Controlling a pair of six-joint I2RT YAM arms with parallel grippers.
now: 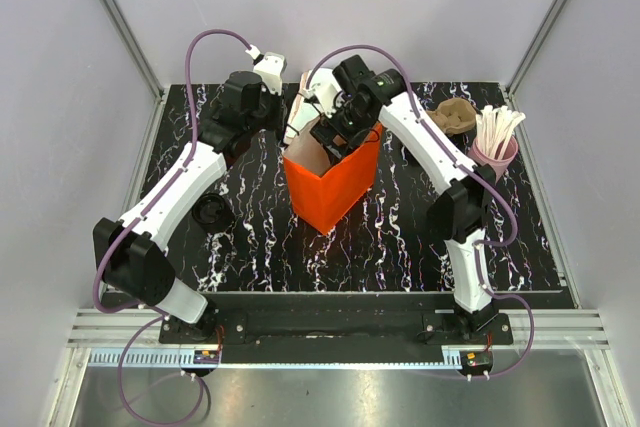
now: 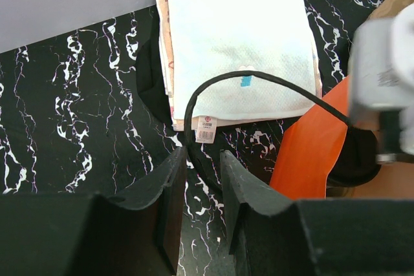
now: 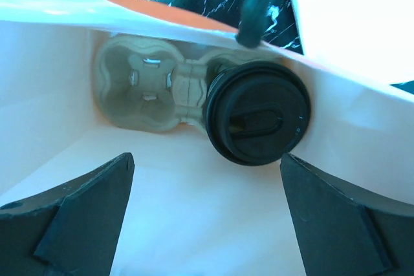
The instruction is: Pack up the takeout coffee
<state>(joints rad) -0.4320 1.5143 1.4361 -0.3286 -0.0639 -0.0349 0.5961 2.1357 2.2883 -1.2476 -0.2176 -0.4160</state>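
The takeout coffee [image 3: 257, 119], a black cup with a black lid, stands in the right slot of a pulp cup carrier [image 3: 139, 88] at the bottom of the orange bag [image 1: 330, 187]. My right gripper [image 3: 207, 189] is open and empty above it, inside the bag's mouth; in the top view it [image 1: 341, 139] hides the cup. My left gripper [image 2: 202, 159] hovers over the table beside the bag [image 2: 310, 150], jaws a narrow gap apart with the bag's cord handle between them. The bag's black cord handle [image 2: 191, 105] loops to its fingertips.
A stack of white napkins [image 2: 239, 43] lies behind the bag. A flat black disc [image 1: 212, 213] lies on the table left of the bag. A pink cup of white sticks [image 1: 496, 152] and a brown pulp carrier [image 1: 452, 117] stand at the back right.
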